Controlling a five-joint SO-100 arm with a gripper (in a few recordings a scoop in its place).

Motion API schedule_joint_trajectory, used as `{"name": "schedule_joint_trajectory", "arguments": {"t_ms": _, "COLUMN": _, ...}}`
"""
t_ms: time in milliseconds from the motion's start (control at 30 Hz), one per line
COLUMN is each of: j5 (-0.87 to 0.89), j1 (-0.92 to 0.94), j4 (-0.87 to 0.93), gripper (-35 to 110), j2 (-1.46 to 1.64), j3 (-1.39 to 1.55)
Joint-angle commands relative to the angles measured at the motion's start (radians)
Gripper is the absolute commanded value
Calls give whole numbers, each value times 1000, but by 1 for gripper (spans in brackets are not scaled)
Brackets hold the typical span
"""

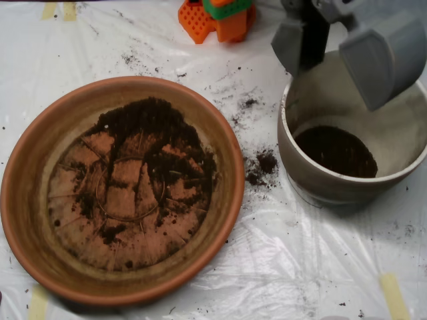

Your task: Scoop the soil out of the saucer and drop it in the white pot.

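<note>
The terracotta saucer [27, 193] fills the left half of the overhead view. Dark soil [150, 123] lies in a thin patchy layer across its ridged base, thickest toward the far side and right. The white pot [320, 177] stands to the right with a round patch of soil [337, 152] at its bottom. My grey scoop [333, 50] hangs over the pot's far rim with its two shells spread apart, open, and nothing visible between them.
Spilled soil crumbs [261, 167] lie on the white plastic sheet [280, 267] between saucer and pot, with finer specks further back. An orange and green arm base [217, 17] sits at the top edge. Yellow tape strips [393, 293] mark the sheet's corners.
</note>
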Motion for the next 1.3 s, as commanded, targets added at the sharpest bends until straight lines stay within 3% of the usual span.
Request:
{"name": "schedule_joint_trajectory", "arguments": {"t_ms": 0, "j5": 29, "j1": 26, "j4": -86, "gripper": 36, "j2": 209, "j3": 120}}
{"name": "schedule_joint_trajectory", "arguments": {"t_ms": 500, "j5": -14, "j1": 198, "j4": -465, "gripper": 34, "j2": 1005, "j3": 1072}}
{"name": "schedule_joint_trajectory", "arguments": {"t_ms": 800, "j5": 20, "j1": 199, "j4": -495, "gripper": 27, "j2": 1401, "j3": 1433}}
{"name": "schedule_joint_trajectory", "arguments": {"t_ms": 1267, "j5": 146, "j1": 279, "j4": -502, "gripper": 4, "j2": 1451, "j3": 1542}}
